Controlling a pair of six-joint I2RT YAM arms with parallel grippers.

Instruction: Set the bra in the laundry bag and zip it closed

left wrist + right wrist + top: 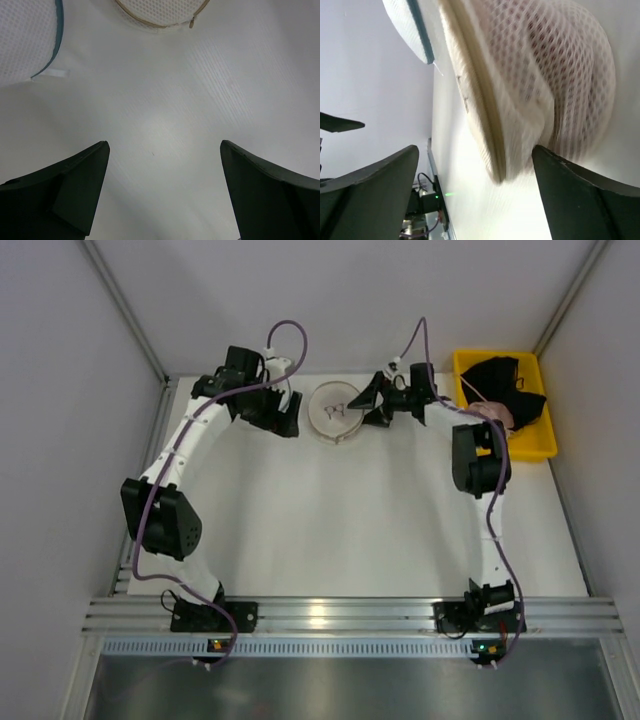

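The laundry bag (334, 412), round white mesh with a pale rim, lies at the back middle of the table. In the right wrist view it (530, 85) fills the frame, and a faint red tint of the bra (560, 55) shows through the mesh. My right gripper (363, 408) is open at the bag's right edge, and the rim sits between its fingers (475, 155) untouched. My left gripper (290, 418) is open and empty just left of the bag. In its own view (164, 145) it is over bare table, with the bag's rim and zip pull (191, 22) ahead.
A second mesh bag with a dark blue rim (30, 40) lies left of the laundry bag and also shows in the right wrist view (415, 25). A yellow bin (545, 445) at the back right holds a black garment (505, 380) and a pale pink one (497, 415).
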